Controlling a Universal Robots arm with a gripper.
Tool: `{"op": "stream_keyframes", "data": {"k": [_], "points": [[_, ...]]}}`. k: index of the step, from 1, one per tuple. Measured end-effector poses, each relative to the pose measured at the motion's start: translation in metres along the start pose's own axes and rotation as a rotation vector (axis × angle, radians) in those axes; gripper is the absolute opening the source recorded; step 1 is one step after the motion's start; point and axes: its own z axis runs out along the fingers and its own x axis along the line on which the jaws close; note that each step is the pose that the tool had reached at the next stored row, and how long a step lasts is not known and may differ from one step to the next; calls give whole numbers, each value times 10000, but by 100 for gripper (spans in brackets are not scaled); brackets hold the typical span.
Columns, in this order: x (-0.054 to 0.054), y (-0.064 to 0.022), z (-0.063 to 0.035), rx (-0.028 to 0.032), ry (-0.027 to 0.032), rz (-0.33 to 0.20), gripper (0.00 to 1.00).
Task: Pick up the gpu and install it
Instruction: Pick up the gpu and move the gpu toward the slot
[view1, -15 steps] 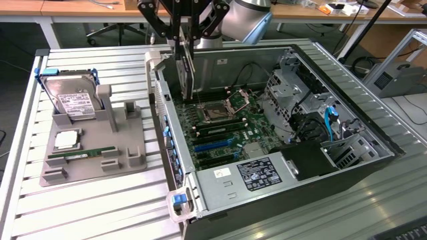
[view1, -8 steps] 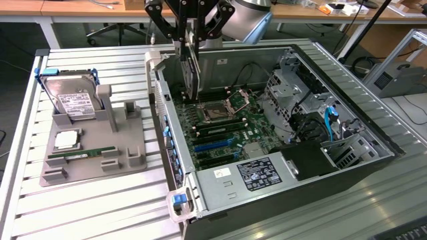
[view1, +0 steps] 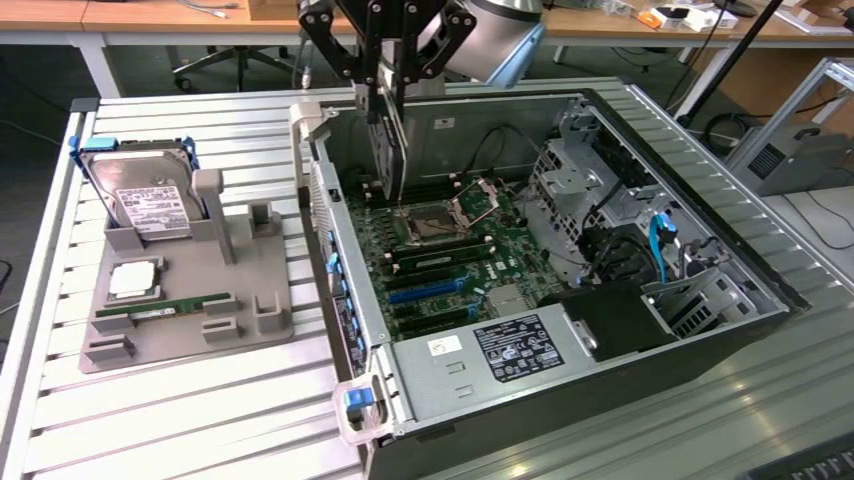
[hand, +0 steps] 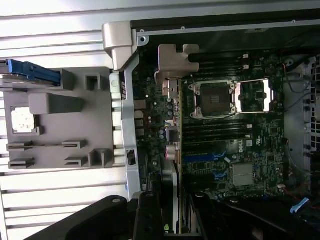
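Note:
The gpu (view1: 384, 140) hangs on edge from my gripper (view1: 380, 85), which is shut on its upper part. The card sits above the open computer case (view1: 320, 200), over the motherboard (view1: 441, 250) near the CPU socket (view1: 434, 222). In the wrist view the gpu (hand: 175, 110) appears edge-on. Its silver end bracket (hand: 172, 62) is close to the case's rear wall, and my gripper (hand: 172, 215) clasps the card's body from both sides. The blue expansion slots (view1: 427, 285) (hand: 210, 157) lie on the board, a little away from the card's lower edge.
A grey holder tray (view1: 187, 300) on the slatted table at the exterior view's left carries a hard drive (view1: 147, 200), a CPU chip (view1: 134, 280) and a memory stick (view1: 160, 303). Inside the case are a power supply (view1: 514, 350), a drive cage (view1: 587, 180) and blue cables (view1: 661, 240).

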Motion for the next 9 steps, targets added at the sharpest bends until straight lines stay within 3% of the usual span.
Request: {"op": "stream_keyframes", "data": {"k": [9], "points": [[-59,4,17,13,-1,-1,27]]}}
